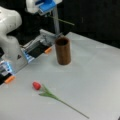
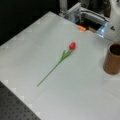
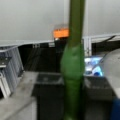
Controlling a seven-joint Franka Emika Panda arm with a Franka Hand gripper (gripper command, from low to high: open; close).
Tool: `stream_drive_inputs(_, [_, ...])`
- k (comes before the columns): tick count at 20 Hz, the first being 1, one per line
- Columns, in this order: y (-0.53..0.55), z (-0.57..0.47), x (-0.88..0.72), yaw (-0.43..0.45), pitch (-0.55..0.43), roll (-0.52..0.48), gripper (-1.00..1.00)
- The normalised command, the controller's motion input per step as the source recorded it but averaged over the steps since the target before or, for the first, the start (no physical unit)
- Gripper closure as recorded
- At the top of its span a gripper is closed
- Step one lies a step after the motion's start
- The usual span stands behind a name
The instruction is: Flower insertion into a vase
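The vase [image 1: 63, 51] is a dark-brown upright cylinder with an open mouth, standing near the table's back; it also shows at a front view's right [image 2: 112, 60]. My gripper [image 1: 47, 7], with black fingers, hangs high above and left of the vase, shut on a thin green flower stem [image 1: 62, 21] that sticks out to the right over the vase. The wrist view is filled by that stem [image 3: 73, 62], running top to bottom. A second flower, a red tulip [image 1: 37, 85], lies flat on the table in both front views [image 2: 72, 45]. The gripper is out of one front view.
The arm's white base [image 1: 10, 37] stands at the table's back left beside a metal rail fixture [image 1: 41, 41] with orange tabs [image 1: 48, 50]. A dark perforated board [image 2: 15, 107] borders the white table [image 2: 75, 95] at a front view's bottom left.
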Motion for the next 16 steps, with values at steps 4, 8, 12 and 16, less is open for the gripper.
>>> stream_drive_inputs(4, [0.08,-0.11,-0.25,-0.103,-0.083,0.083,1.0])
stream_drive_inputs(8, [0.08,-0.11,-0.25,-0.103,-0.083,0.083,1.0])
stream_drive_inputs(12, [0.08,-0.11,-0.25,-0.103,-0.083,0.083,1.0])
stream_drive_inputs(16, [0.08,-0.11,-0.25,-0.103,-0.083,0.083,1.0])
